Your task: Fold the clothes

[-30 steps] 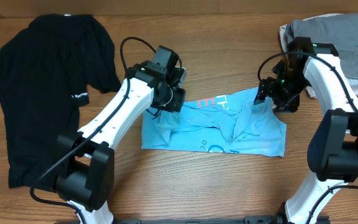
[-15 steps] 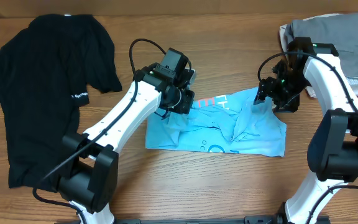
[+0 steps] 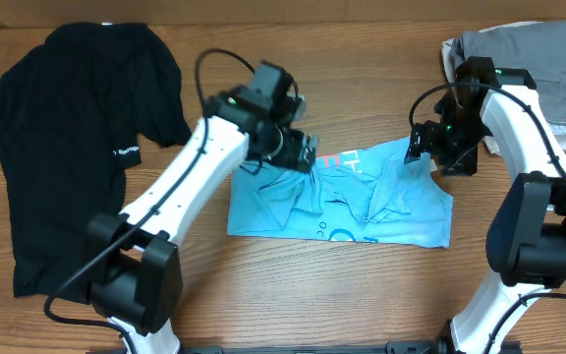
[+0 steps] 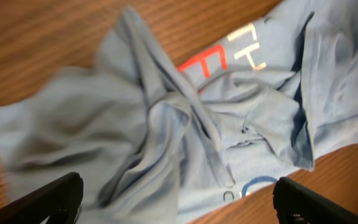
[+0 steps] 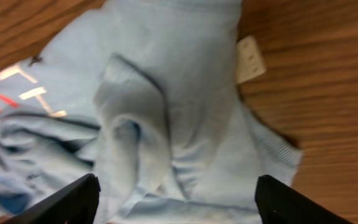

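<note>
The left gripper (image 4: 178,198) is spread wide over the crumpled light blue T-shirt (image 3: 362,202) at centre frame, nothing gripped. The right gripper (image 5: 178,198) is likewise parted above its upper-right corner.

The wooden table (image 3: 293,285) carried three lots of cloth, each lying straight on the bare wood. A light blue T-shirt (image 3: 362,211) lay rumpled and partly folded near the middle. A black shirt (image 3: 67,138) was spread loosely over the left end, well apart from it, and a pile of grey garments (image 3: 538,59) sat in the far right corner.
</note>
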Robot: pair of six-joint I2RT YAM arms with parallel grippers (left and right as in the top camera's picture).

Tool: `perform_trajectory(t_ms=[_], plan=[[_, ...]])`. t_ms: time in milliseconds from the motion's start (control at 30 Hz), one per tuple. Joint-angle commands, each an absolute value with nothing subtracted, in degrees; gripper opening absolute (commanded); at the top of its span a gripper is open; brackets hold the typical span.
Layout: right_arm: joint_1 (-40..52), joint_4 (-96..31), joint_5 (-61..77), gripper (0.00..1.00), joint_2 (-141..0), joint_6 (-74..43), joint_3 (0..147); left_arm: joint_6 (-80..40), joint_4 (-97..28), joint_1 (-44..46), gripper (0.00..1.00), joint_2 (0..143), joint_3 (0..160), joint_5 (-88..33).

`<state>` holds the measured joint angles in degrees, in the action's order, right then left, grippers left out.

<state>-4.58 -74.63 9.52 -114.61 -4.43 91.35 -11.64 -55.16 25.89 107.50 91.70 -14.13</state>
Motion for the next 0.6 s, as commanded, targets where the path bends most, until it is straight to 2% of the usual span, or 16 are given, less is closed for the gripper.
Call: perform_trajectory(t_ms=[0,300,567], plan=[[-5.02,-73.47,4.51,0.88,-114.21,-4.14,89.27,-9.10,-60.16,22.48,1.00,106.45,99.77,-9.98],[-5.10,-66.92,3.20,0.96,-114.24,-4.95,80.25,-4.62,-70.28,15.73,1.00,106.48,105.27,-3.90],[-6.31,-64.03,3.05,1.00,-114.24,-6.22,77.08,-4.49,-71.92,13.45,1.00,106.48,105.27,-3.86]])
